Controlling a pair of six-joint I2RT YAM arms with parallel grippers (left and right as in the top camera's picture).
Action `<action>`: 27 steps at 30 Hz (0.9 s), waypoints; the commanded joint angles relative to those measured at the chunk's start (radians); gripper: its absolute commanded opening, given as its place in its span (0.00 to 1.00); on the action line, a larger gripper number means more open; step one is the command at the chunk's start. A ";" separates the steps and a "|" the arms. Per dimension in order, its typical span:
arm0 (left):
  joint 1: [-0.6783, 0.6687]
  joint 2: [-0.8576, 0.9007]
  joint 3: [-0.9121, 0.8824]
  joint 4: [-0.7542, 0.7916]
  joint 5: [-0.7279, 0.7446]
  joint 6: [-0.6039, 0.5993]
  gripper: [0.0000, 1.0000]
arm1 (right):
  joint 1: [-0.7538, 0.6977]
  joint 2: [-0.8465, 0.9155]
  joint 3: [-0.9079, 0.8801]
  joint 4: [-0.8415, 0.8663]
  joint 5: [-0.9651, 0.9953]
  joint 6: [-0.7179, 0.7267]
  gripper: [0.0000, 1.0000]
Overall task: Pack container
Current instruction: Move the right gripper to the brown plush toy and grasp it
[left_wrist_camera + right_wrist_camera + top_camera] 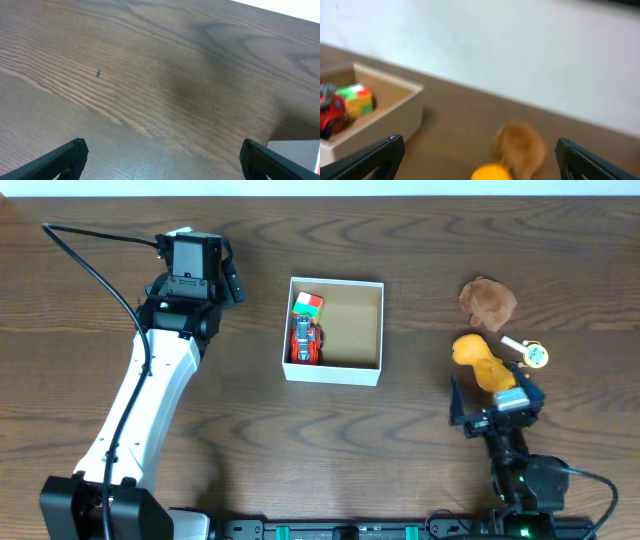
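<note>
The left gripper [162, 156] is hovering wide and empty, the square white-walled cardboard container [336, 281] off to its right, while the right gripper [479, 152], also wide, is facing a rounded orange toy [474, 354] just ahead, likely the next pick.

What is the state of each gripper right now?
Left gripper: open, holding nothing.
Right gripper: open, holding nothing.
</note>
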 commanded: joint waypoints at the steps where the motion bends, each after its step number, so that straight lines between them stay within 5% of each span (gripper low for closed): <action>1: 0.006 -0.004 0.016 -0.003 0.000 -0.005 0.98 | -0.012 0.049 0.062 0.017 0.104 -0.029 0.99; 8: 0.006 -0.004 0.016 -0.003 0.000 -0.005 0.98 | -0.012 0.467 0.409 -0.069 0.203 -0.029 0.99; 17: 0.006 -0.004 0.016 -0.003 0.000 -0.005 0.98 | -0.012 1.062 0.999 -0.431 0.198 -0.051 0.99; 27: 0.006 -0.004 0.016 -0.003 0.000 -0.005 0.98 | -0.024 1.302 1.081 -0.445 0.274 -0.067 0.99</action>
